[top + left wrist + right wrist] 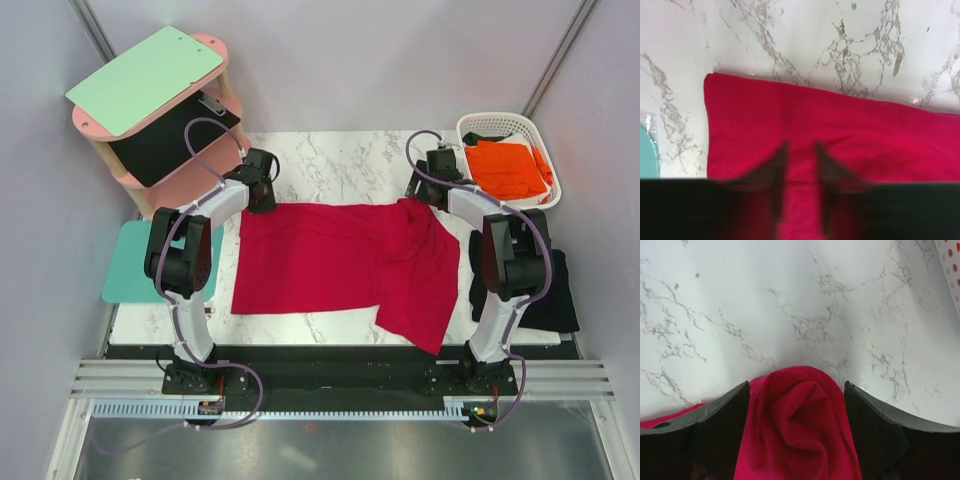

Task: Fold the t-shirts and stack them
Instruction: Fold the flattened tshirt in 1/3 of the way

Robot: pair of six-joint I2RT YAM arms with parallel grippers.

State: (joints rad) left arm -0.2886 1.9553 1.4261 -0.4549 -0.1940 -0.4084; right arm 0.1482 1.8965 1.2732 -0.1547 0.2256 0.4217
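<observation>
The crimson red t-shirt [330,262] lies spread on the marble table, its right part folded over and hanging toward the front edge. My left gripper [263,186] is at the shirt's far left corner, and in the left wrist view [800,165] its fingers stand close together with red cloth [840,125] showing between them. My right gripper [432,192] is at the far right corner. Its jaws are wide apart around a bunched fold of red cloth [800,430]. The orange t-shirt [508,167] lies folded in the white basket [478,125]. The black t-shirt [553,296] lies at the table's right edge.
A teal mat [128,262] lies at the table's left edge. A pink shelf unit [205,175] at the back left carries a mint-green board [145,78] and a black sheet. Both arms reach over the near table.
</observation>
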